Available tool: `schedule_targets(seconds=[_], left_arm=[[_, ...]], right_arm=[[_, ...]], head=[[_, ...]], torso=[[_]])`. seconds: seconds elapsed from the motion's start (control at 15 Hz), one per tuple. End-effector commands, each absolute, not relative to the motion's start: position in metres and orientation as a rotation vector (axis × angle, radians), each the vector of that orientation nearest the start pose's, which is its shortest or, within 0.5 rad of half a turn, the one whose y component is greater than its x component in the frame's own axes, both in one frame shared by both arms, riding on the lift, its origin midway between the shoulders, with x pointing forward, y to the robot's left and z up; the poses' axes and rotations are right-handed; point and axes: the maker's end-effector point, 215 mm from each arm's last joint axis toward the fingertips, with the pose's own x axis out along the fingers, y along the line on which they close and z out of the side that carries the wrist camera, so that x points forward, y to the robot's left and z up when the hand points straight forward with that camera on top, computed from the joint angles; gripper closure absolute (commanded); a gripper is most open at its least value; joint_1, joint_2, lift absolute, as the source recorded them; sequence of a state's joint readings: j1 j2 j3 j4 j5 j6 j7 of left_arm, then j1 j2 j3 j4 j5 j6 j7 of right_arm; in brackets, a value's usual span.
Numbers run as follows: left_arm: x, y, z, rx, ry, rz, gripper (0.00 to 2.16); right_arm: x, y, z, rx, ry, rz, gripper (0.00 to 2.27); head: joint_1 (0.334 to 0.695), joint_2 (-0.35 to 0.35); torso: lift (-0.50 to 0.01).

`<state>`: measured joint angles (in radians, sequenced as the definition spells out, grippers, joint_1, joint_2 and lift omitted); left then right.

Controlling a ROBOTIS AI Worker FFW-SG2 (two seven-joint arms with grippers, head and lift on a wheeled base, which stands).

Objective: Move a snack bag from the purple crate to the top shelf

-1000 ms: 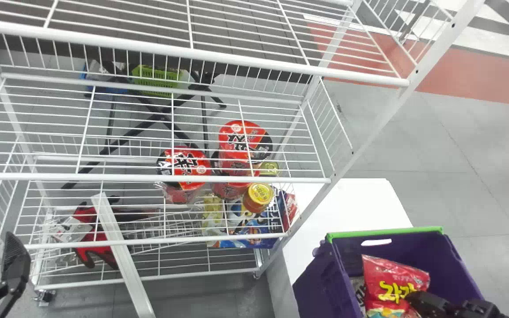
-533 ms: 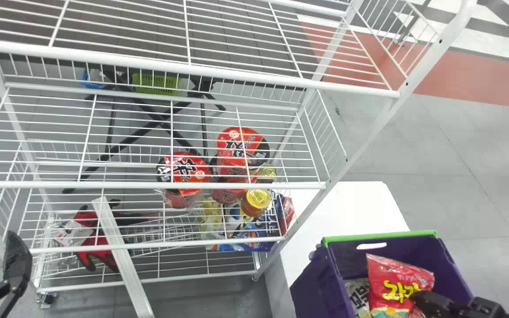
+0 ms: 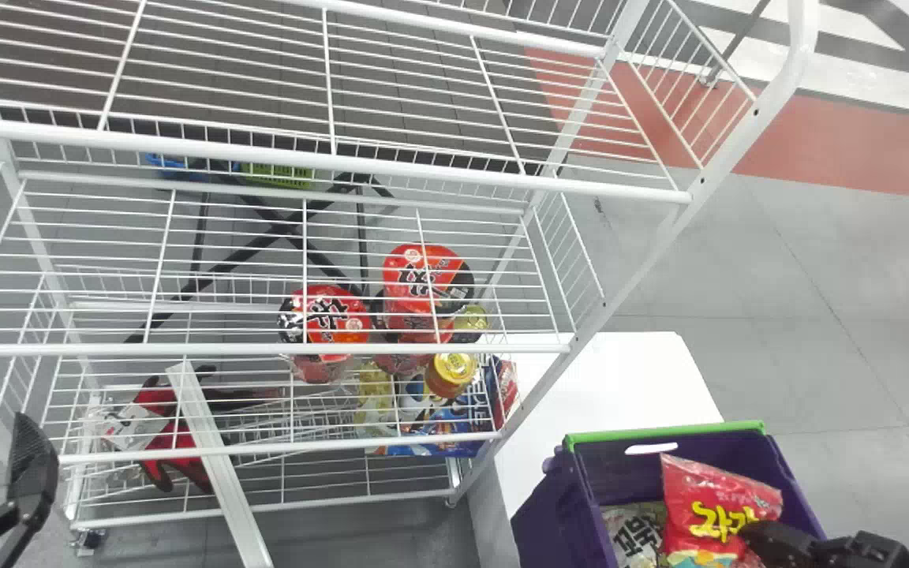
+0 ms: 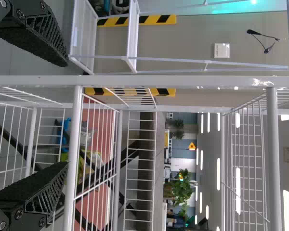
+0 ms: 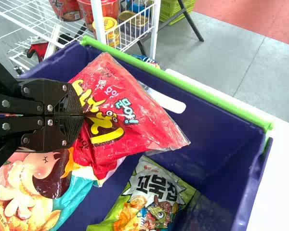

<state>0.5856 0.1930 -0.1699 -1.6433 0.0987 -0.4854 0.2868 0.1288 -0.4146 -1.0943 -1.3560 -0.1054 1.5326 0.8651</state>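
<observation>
Hanging at the lower left of the head view, the left gripper (image 3: 32,465) holds nothing, its two fingers spread well apart. Next come red-and-black gloves (image 3: 174,446) low in the white rack (image 3: 249,348), with a pale printed tag on them. The top shelf (image 3: 328,162), plain white wire, spans the upper part of the head view. Farther right, lower in the rack, stands a red noodle tub (image 3: 328,315) with bold black characters on its lid (big enough to catch the eye through the wire), then another red tub (image 3: 415,276) lettered much the same way. Just beside it is a jar (image 3: 454,367) with small dark print on its yellow lid.

To the right, a white table (image 3: 612,379) carries the purple crate (image 3: 537,513), edged in green. Inside, a green-and-white bag (image 5: 151,199) shows large black characters above a cartoon creature. Beside it, in the mouth of the crate, is the red snack bag (image 3: 711,505), with fat yellow lettering plus smaller white and turquoise characters (and a pair of cartoon eyes). The right gripper (image 3: 754,536) has its fingers clamped on that bag, right at the yellow lettering.
</observation>
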Motion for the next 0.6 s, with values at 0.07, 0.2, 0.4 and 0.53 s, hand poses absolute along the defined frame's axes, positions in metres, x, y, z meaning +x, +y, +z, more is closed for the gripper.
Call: schedule_targets(seconds=[0.07, 0.2, 0.4, 0.53], left_arm=[[0.3632, 0.2412, -0.449, -0.008, 0.054, 0.087, 0.08], [0.3634, 0.2409, -0.448, -0.005, 0.052, 0.085, 0.08], [0.3628, 0.2409, -0.4486, -0.004, 0.053, 0.085, 0.08], [0.3627, 0.2407, -0.4503, -0.002, 0.059, 0.084, 0.08]], right_arm=[[0.2111, -0.5889, -0.5255, 1.113, 0.929, -0.338, 2.25], [0.2114, -0.5892, -0.5251, 1.111, 0.928, -0.338, 2.25], [0.2108, -0.5891, -0.5238, 1.115, 0.931, -0.339, 2.25], [0.211, -0.5893, -0.5235, 1.116, 0.929, -0.339, 2.25]], head=[[0.695, -0.35], [0.695, -0.35], [0.695, -0.35], [0.695, -0.35]], torso=[[-0.251], [-0.244], [-0.232], [-0.224]])
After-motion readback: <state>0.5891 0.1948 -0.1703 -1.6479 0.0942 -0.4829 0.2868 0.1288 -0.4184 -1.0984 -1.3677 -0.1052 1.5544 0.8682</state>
